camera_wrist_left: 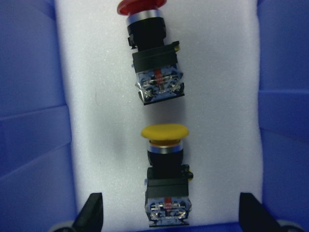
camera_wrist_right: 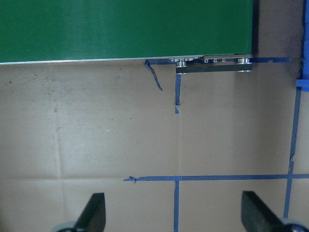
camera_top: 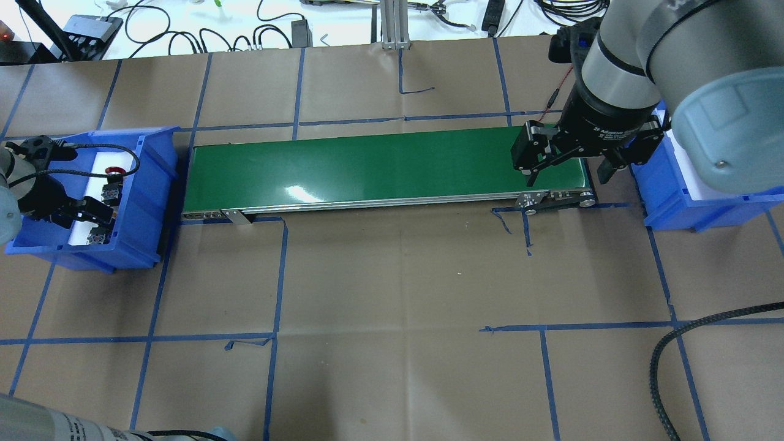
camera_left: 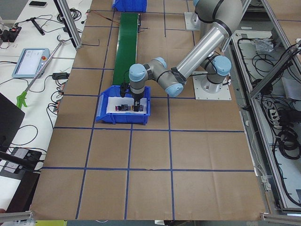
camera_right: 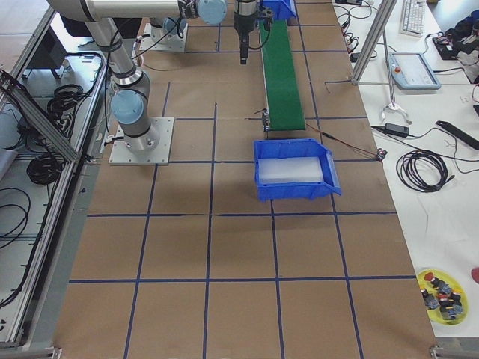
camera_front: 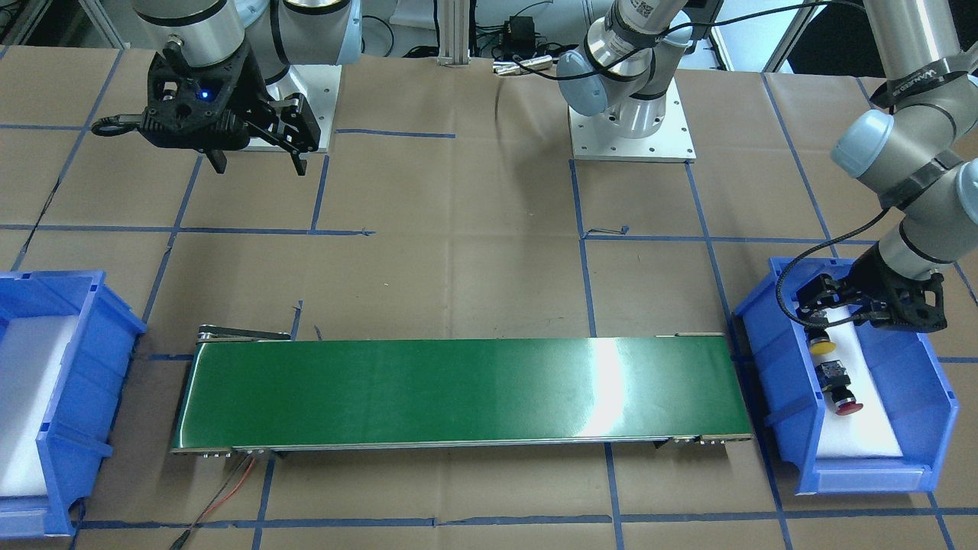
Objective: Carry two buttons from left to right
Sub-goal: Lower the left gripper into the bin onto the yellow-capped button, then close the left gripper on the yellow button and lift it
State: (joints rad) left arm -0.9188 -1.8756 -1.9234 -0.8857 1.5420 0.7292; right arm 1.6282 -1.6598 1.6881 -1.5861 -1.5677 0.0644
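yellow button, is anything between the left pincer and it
Nothing visible. The left pincer hangs open right over the yellow button, its fingers either side of the switch body, with only bare white foam around. The red button lies past the yellow cap, apart from it, outside the grasp.

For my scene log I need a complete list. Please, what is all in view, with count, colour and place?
left bin: one, blue, at belt's end on robot's left.
right bin: one, blue, white foam, no button inside, at other end.
yellow button: one, yellow cap, on foam in left bin.
red button: one, red cap, same foam, apart from yellow.
belt: one, green, between bins.
table: one, brown paper, blue tape.
cables: many, black, side benches.
left pincer: one, black, open, over yellow button.
right pincer: one, black, open, above table near belt's right end.
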